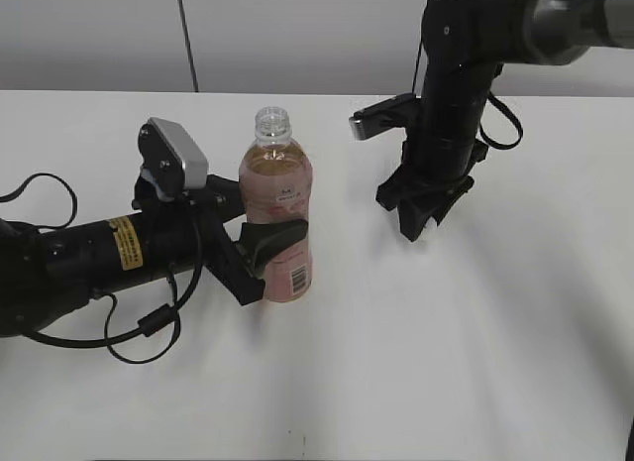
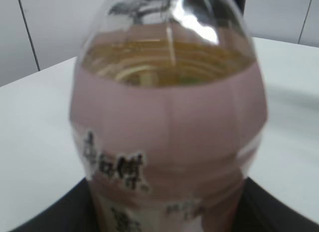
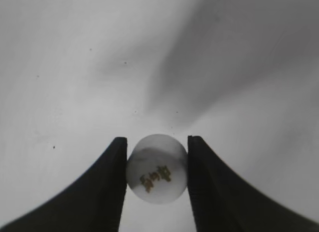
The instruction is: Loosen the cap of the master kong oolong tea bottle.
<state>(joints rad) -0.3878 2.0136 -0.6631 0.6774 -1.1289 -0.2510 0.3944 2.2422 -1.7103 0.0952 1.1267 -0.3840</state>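
The master kong oolong tea bottle [image 1: 278,188] stands upright on the white table, amber tea inside and a pink label around it. Its threaded neck [image 1: 272,119] is bare, with no cap on it. My left gripper [image 1: 265,251] is shut around the bottle's lower body. The bottle [image 2: 169,122] fills the left wrist view, between the dark fingers [image 2: 164,214]. My right gripper [image 1: 420,223] points down at the table to the right of the bottle. In the right wrist view its fingers [image 3: 157,142] are shut on the white cap [image 3: 157,169], just above the table.
The white table [image 1: 446,362] stretches around the bottle. Black cables [image 1: 149,327] loop beside the left arm at the left. A grey wall runs behind the table's far edge.
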